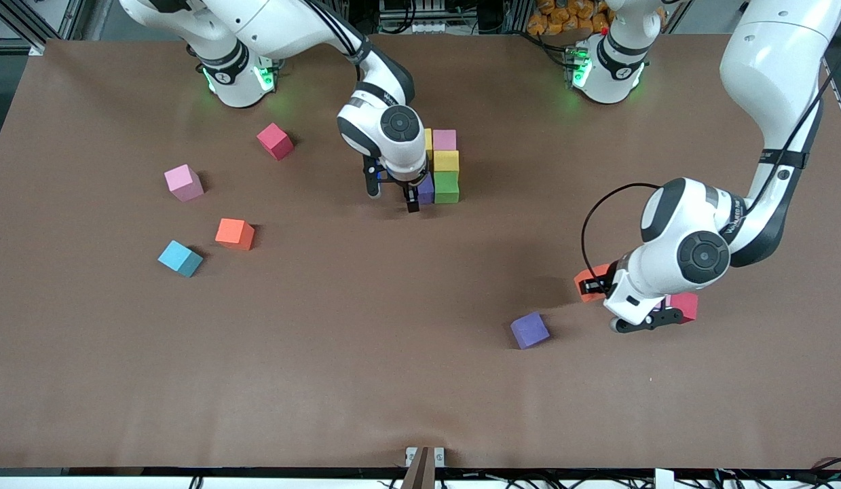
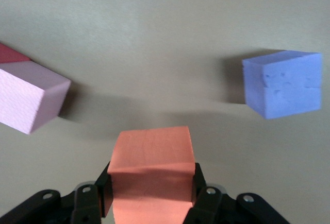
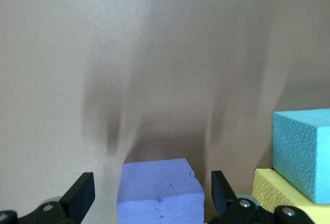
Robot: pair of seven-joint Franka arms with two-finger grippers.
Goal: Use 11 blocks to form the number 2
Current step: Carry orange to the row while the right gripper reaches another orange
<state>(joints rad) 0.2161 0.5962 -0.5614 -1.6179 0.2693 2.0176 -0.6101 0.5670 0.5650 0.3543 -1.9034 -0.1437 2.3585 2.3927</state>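
Note:
My left gripper (image 1: 594, 286) (image 2: 152, 189) is shut on an orange block (image 1: 587, 282) (image 2: 152, 162), raised over the left arm's end of the table. A loose purple block (image 1: 529, 330) (image 2: 282, 82) lies nearby, and a pink block (image 2: 28, 100) lies near the orange one. My right gripper (image 1: 391, 197) (image 3: 152, 193) is open at the middle cluster. A purple block (image 1: 425, 189) (image 3: 160, 190) stands between its fingers, with a gap on each side. Pink (image 1: 444, 139), yellow (image 1: 446, 161) and green (image 1: 446, 187) blocks are lined up there. A cyan block (image 3: 304, 152) lies beside a yellow one (image 3: 278, 195).
A red cube (image 1: 275, 140), a pink block (image 1: 184, 183), an orange block (image 1: 235, 233) and a cyan block (image 1: 180, 258) lie loose toward the right arm's end. Another red cube (image 1: 685, 305) (image 2: 10, 54) sits under the left wrist. The brown table (image 1: 366, 380) stretches toward the front camera.

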